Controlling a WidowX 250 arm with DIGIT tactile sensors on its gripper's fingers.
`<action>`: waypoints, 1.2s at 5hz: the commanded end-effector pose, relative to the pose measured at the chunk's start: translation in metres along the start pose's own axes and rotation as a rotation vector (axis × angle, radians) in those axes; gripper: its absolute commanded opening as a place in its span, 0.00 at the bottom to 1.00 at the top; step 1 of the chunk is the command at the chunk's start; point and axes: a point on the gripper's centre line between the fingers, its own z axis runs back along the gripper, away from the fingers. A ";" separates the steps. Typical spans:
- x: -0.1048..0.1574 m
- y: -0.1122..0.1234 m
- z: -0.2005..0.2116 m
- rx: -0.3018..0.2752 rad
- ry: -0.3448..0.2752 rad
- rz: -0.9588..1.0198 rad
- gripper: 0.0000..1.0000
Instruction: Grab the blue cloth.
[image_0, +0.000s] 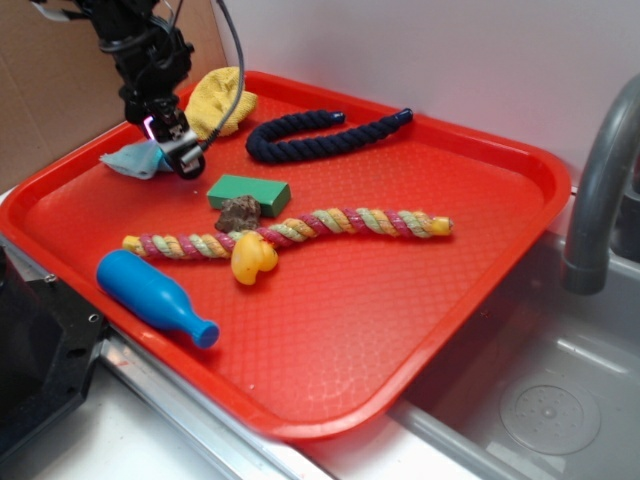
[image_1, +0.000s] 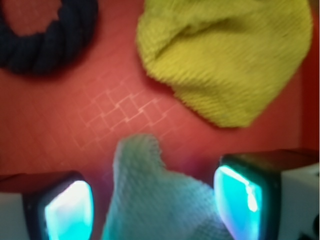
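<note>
The blue cloth (image_0: 135, 158) is a pale blue-grey terry rag lying at the far left of the red tray (image_0: 420, 300). In the wrist view the blue cloth (image_1: 155, 200) pokes up between my two glowing fingertips. My gripper (image_0: 170, 145) hangs low over the rag's right end and stands open, with a gap showing on each side of the fabric. Its pads (image_1: 70, 210) straddle the rag without pinching it. My gripper (image_1: 155, 205) points down at the blue cloth.
The yellow cloth (image_0: 220, 100) lies just behind the gripper. A dark blue rope (image_0: 320, 135), a green block (image_0: 250, 193), a brown lump (image_0: 238, 213), a striped rope (image_0: 300, 230), a yellow toy (image_0: 252, 258) and a bright blue bottle (image_0: 155, 297) share the tray. A sink faucet (image_0: 600, 190) stands at the right.
</note>
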 end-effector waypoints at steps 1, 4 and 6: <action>-0.012 0.004 0.007 0.024 0.000 0.094 0.00; -0.047 -0.056 0.137 0.106 -0.061 0.669 0.00; -0.037 -0.056 0.167 0.123 -0.110 0.719 0.00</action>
